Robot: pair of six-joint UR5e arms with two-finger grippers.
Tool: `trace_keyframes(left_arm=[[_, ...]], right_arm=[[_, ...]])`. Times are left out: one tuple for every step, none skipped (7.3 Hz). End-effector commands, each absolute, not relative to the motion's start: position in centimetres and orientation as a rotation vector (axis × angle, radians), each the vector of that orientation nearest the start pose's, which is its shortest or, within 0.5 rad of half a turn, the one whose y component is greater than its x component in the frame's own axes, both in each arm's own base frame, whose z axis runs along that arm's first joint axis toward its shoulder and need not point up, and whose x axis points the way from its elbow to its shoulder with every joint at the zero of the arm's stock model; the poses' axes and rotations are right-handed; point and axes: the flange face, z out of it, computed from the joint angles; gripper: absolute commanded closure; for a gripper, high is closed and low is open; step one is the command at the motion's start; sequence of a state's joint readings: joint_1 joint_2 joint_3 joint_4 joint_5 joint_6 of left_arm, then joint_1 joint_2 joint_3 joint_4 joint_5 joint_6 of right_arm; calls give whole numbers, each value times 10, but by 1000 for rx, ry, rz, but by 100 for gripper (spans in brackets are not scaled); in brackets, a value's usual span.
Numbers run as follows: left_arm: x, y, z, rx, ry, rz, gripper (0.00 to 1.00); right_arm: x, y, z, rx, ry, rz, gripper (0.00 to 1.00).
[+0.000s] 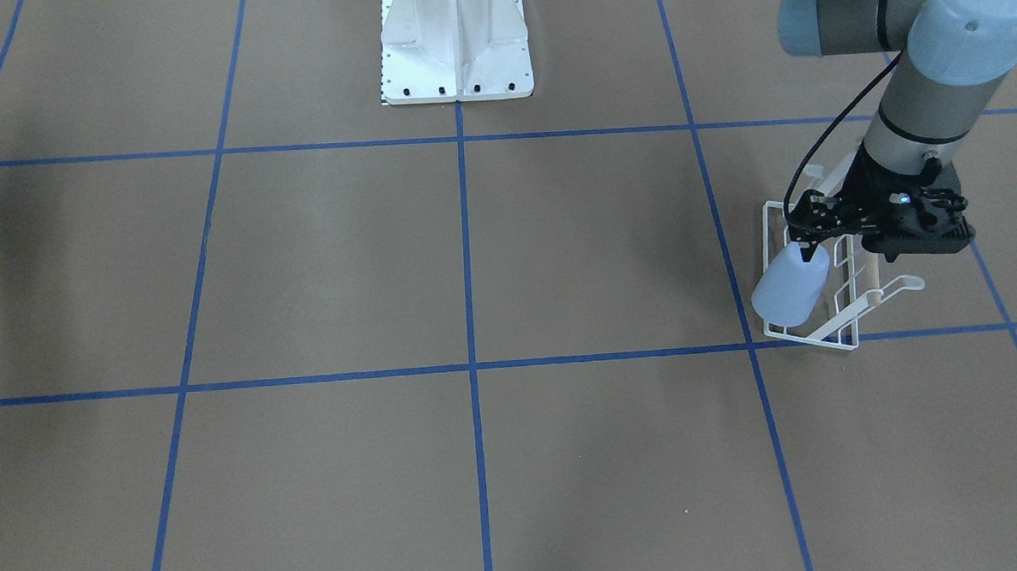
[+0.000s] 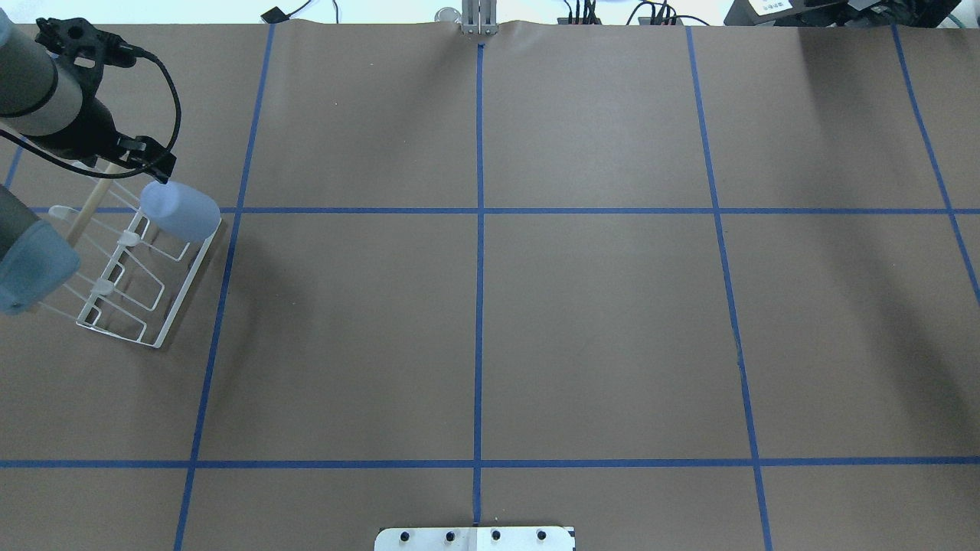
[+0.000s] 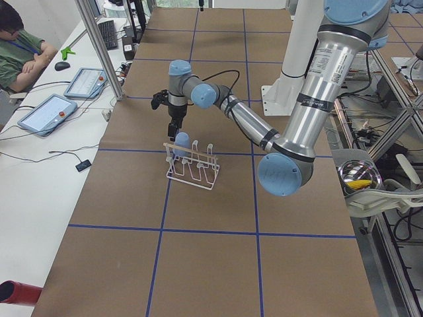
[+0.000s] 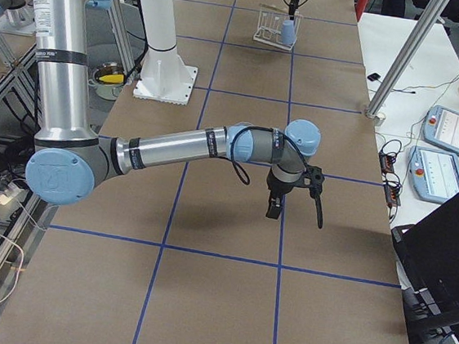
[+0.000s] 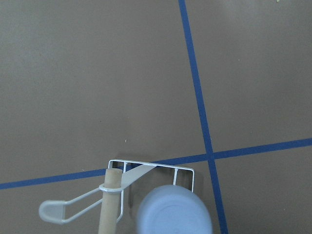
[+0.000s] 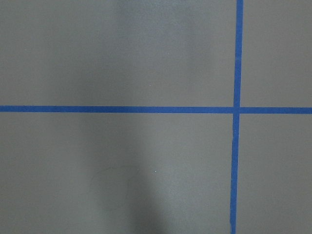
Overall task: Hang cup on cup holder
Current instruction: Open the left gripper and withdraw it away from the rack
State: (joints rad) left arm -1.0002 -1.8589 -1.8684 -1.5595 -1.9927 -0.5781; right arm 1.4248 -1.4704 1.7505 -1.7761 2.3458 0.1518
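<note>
The light blue-grey cup (image 1: 788,290) hangs upside down and tilted on an end prong of the white wire cup holder (image 1: 899,284), near the table's end on my left. The overhead view shows the cup (image 2: 182,212) on the holder (image 2: 101,287). My left gripper (image 1: 807,253) points down with its tips at the cup's upturned base, and its fingers are open. I cannot tell whether they touch the cup. The left wrist view shows the cup's base (image 5: 174,214) and the wooden rod (image 5: 109,204). My right gripper (image 4: 295,210) hovers over the bare table far away, and it is open.
The robot's white pedestal (image 1: 455,47) stands at the table's middle rear. Blue tape lines (image 2: 479,306) grid the brown table. An operator (image 3: 16,49) sits beside tablets (image 3: 49,112) beyond the far edge. A post (image 4: 396,66) and a laptop (image 4: 444,244) are there too.
</note>
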Motion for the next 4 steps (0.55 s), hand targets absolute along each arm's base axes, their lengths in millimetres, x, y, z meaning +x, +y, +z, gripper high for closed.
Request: trace_keyframes(left_arm=[[222,-531,394,314,676,132,1],[209,-537,392,317,677,110,1],[180,-547,393,295,703,69,1],[143,-557,394,264,717,81,1]], right_arm=[[-8,-526,544,-43,-779,-18,0],[-6,-526,544,-42,-776,-14,0],[1,-527,543,-36,-778,-3,0],[4,-527,543,-36,-787,5,0]])
